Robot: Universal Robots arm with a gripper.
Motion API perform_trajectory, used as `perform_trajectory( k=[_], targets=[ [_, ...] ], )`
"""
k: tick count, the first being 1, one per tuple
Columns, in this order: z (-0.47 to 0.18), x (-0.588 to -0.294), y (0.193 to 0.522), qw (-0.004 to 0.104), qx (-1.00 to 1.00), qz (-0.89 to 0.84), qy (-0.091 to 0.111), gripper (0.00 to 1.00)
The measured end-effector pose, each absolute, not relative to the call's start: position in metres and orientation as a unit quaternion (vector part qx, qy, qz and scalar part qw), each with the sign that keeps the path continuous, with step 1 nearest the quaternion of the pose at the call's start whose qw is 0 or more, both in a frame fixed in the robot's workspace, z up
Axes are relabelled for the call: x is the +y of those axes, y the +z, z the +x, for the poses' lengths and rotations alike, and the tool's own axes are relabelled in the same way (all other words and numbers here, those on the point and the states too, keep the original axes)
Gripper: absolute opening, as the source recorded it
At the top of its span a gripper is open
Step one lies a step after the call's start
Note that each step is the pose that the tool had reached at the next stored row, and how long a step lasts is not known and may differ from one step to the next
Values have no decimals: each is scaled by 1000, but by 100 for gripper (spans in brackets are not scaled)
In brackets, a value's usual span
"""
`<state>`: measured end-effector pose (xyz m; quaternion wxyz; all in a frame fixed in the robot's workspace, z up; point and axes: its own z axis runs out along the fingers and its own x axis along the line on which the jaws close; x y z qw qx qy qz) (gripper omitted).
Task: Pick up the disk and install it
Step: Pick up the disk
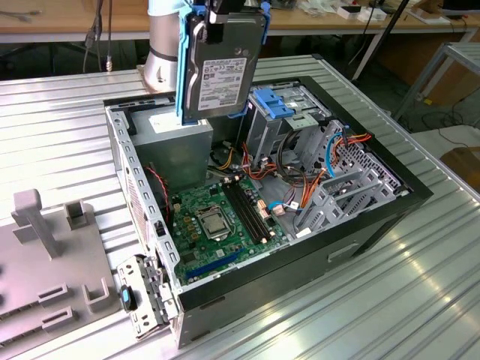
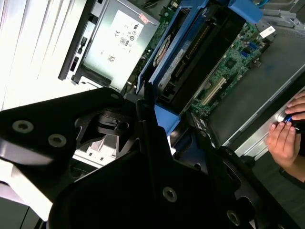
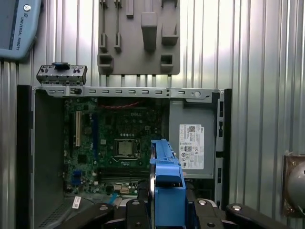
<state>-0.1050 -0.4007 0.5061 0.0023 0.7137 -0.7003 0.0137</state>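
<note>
Above the open computer case (image 1: 360, 225) the disk (image 1: 217, 71) hangs on edge, its white label toward the exterior view, clear of everything below it. From the first wrist view it sits roughly over the line where the grey power-supply box (image 3: 190, 148) meets the motherboard (image 3: 114, 143). The gripper (image 1: 223, 15) is clamped on the disk's upper end. In the first wrist view its black fingers (image 3: 144, 198) sit either side of the blue side rail (image 3: 167, 179), so the squeeze goes onto the label face and the back face, not across the rails. The drive cage (image 1: 274, 101) with its blue plastic tab stands just beside the disk, toward the exterior view's right. A person's hand (image 2: 286, 136) is near the case's edge in the second wrist view. I judge the disk a dense, stiff block, heavy for its size, with smooth metal faces that could slip. The plastic rails should flex a little and give better purchase, but a hold across the flat faces at the short end looks sound. Like any hard drive it is likely shock-sensitive — a knock against the cage or the chassis is the risk to guard against
</note>
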Motion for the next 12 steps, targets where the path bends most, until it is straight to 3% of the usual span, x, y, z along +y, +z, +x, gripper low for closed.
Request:
perform_trajectory(
  k=[12],
  targets=[
    [-83,-424,497,0,-699,715,16,37]
  ],
)
